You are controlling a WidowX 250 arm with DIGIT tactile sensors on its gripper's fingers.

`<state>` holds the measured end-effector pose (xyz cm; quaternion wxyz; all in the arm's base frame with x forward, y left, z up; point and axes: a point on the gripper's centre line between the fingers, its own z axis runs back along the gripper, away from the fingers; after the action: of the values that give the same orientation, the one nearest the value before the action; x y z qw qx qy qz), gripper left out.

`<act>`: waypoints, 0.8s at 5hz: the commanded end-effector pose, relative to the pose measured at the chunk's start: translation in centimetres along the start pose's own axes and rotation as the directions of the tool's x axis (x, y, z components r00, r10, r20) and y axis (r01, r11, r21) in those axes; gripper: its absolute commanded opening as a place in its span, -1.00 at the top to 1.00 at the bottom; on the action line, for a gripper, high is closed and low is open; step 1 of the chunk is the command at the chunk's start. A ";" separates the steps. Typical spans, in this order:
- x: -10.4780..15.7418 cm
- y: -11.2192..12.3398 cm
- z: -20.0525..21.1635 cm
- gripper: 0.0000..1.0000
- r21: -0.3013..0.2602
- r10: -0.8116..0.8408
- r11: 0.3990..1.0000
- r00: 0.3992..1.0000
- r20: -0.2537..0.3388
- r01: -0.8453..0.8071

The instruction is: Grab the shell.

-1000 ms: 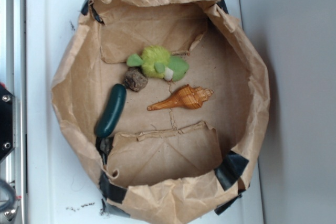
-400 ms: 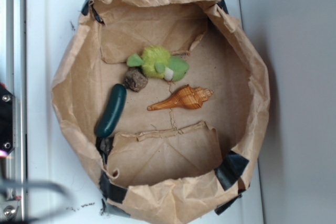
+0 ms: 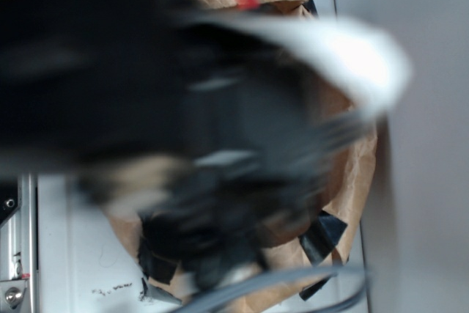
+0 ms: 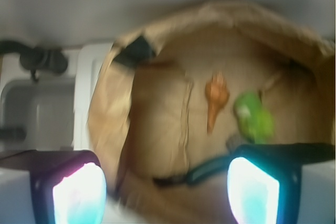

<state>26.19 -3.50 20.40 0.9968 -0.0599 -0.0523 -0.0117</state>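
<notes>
On the floor of the brown paper bag [image 4: 157,66], the shell [image 4: 216,95] lies flat just beside a fuzzy green toy [image 4: 253,118], untouched; the exterior view is blocked by the blurred arm [image 3: 146,93]. The pincer [image 4: 165,192] hangs above with its fingers [image 4: 79,192] spread wide and nothing between them. The shell looks rigid, glossy, likely slippery and somewhat brittle, so the ribbed wide body appears a safer hold than the thin tapering point.

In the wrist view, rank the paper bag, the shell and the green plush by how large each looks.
1. Paper bag, by far the largest.
2 and 3. Shell and green plush: they look about alike, the shell longer and thinner, the plush rounder. Blur makes ranking them unsure.
</notes>
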 end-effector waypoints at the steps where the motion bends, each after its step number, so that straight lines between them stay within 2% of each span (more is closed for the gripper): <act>1: 0.6 0.0 1.7 -1.00 -0.004 0.002 1.000 0.998 0.060 -0.002; 2: 2.6 1.6 -3.3 -1.00 0.060 -0.033 0.998 0.994 0.101 0.027; 3: 4.6 3.7 -8.2 -1.00 0.098 -0.071 0.993 0.989 0.126 0.059; 4: 4.8 5.0 -10.8 -1.00 0.114 -0.088 0.991 0.990 0.106 0.076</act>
<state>31.86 -0.52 8.46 0.9941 -0.0056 -0.0924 -0.0563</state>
